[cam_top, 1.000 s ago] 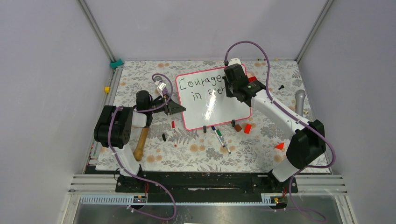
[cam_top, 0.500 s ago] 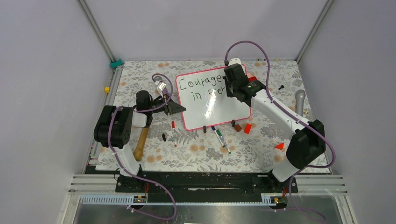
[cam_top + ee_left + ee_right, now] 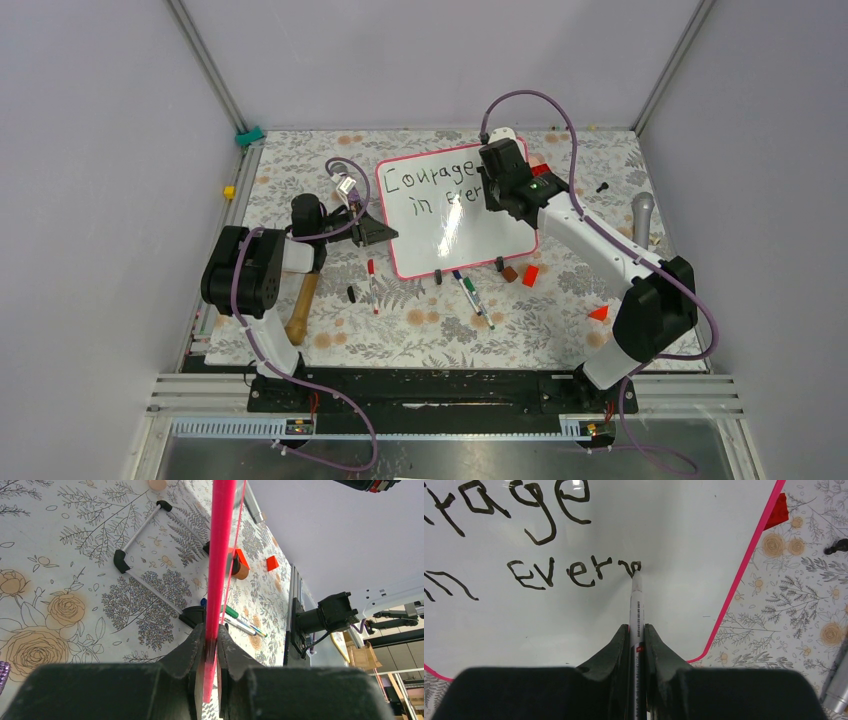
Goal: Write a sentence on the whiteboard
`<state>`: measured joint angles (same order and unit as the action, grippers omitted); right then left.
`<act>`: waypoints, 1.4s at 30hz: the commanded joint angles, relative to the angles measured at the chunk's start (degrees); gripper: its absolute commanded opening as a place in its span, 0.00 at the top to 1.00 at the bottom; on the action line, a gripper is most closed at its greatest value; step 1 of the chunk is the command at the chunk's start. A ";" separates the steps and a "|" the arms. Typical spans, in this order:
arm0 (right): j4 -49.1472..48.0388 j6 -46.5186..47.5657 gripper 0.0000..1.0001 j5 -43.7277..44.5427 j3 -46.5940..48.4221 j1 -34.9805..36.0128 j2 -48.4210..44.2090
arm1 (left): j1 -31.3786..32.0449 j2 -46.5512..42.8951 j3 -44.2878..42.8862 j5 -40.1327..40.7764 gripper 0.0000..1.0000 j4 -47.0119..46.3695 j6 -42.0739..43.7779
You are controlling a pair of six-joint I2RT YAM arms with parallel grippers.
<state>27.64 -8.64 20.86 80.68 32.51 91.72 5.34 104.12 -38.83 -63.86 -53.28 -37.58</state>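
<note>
The whiteboard with its pink-red frame stands tilted on a stand over the floral cloth. It shows black lettering: "Courage" above "in ever". In the right wrist view the writing reads "Ever" with a fresh stroke beside it. My right gripper is shut on a black marker, its tip touching the board at that stroke. In the top view the right gripper sits over the board's right part. My left gripper is shut on the whiteboard's frame at the left edge.
Loose markers and caps lie in front of the board. A red marker, red blocks, a brown block, a wooden-handled tool and a grey cylinder are around it.
The right gripper with the marker has shifted slightly on the second line. The left arm and the board have not moved.
</note>
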 commanded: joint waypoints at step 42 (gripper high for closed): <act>-2.32 -1.90 1.00 -7.55 -2.61 -0.31 -8.69 | -1.31 0.79 0.41 0.67 1.00 -3.31 -0.69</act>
<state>27.86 -9.69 15.22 79.33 32.51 90.08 5.32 104.12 -38.83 -63.86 -53.65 -38.02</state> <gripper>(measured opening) 0.174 0.108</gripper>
